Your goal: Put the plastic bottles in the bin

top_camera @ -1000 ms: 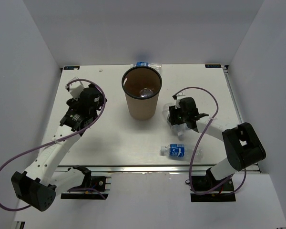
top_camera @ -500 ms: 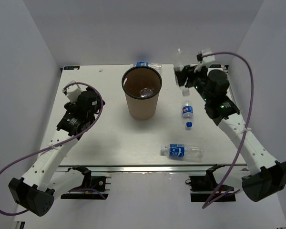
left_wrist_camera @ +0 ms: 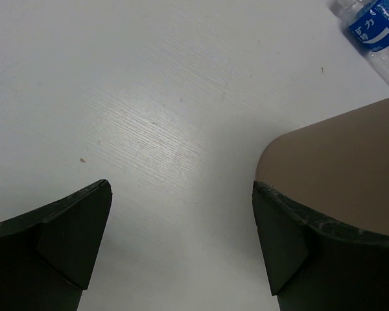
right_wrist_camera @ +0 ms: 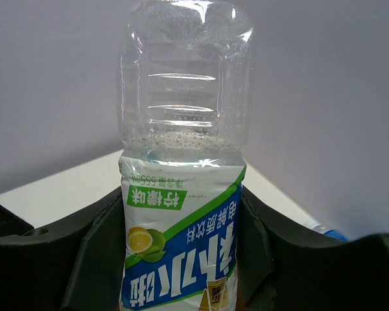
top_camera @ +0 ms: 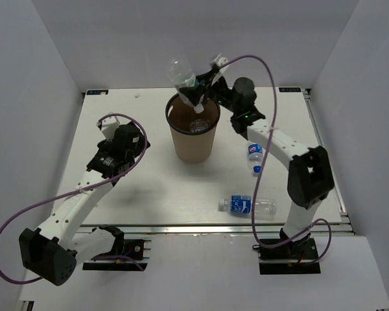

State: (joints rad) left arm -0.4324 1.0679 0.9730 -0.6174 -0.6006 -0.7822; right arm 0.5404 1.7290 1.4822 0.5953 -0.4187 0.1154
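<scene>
There is one bin point(top_camera: 193, 148), one desk point(top_camera: 136, 188), and two arms, the left arm point(top_camera: 78, 197) and the right arm point(top_camera: 275, 139), carrying one left pincer point(left_wrist_camera: 181, 217) and one right pincer point(top_camera: 196, 96). Five plastic bottles can be counted from above: one green-labelled bottle point(top_camera: 181, 74) held aloft, one inner bottle point(top_camera: 198, 124) down in the bin, and three lying on the desk, a small bottle point(top_camera: 254, 154) and two blue-labelled bottles point(top_camera: 246, 205). Whether the blue cap point(right_wrist_camera: 330, 234) in the right wrist view marks a sixth, I cannot tell.
</scene>
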